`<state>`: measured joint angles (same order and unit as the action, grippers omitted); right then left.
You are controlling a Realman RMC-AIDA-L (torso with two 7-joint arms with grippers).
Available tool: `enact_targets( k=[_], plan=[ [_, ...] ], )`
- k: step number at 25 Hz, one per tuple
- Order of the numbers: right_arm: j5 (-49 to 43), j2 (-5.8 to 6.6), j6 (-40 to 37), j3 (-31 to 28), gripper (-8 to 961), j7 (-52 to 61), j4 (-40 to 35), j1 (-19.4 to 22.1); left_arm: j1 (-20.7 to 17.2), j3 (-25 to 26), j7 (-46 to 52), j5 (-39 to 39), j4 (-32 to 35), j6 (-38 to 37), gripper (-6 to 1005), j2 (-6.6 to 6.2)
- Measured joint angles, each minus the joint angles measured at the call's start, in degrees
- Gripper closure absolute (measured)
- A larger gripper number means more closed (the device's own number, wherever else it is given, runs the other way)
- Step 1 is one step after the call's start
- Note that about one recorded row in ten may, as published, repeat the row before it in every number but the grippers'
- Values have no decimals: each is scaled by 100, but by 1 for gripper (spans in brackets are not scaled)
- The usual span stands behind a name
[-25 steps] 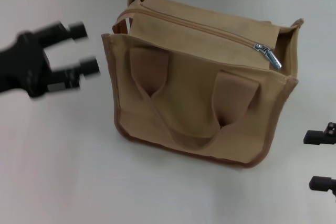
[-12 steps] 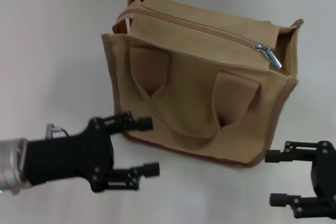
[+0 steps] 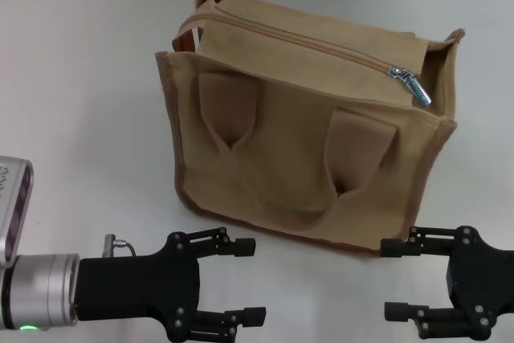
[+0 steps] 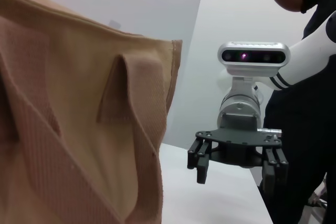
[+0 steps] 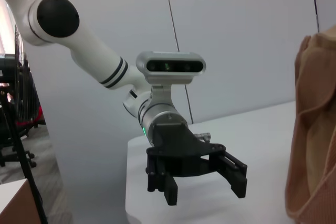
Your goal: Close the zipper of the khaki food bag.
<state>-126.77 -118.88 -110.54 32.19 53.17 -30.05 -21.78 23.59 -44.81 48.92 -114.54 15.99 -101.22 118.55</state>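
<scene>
Both arms dropped nearer | left end effector (image 3: 243,279) spread | right end effector (image 3: 391,278) spread | khaki food bag (image 3: 305,130) untouched

The black two-fingered left gripper (image 3: 241,280), earlier raised beside the upper left of the boxy tan canvas food bag (image 3: 309,134), has dropped to the table's near edge — now low, in front of the bag's left corner, fingers spread. The black right gripper (image 3: 395,279) has moved inward from the right edge, toward the bag's front right corner — fingers apart too.
</scene>
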Motion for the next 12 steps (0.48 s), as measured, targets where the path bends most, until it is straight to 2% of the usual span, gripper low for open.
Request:
enact_targets(
  k=[12],
  plan=[
    [-50,-12,210,7,242,-121,239,-97,-11,-2,-8,-16,33,-48,162,-25]
  ],
)
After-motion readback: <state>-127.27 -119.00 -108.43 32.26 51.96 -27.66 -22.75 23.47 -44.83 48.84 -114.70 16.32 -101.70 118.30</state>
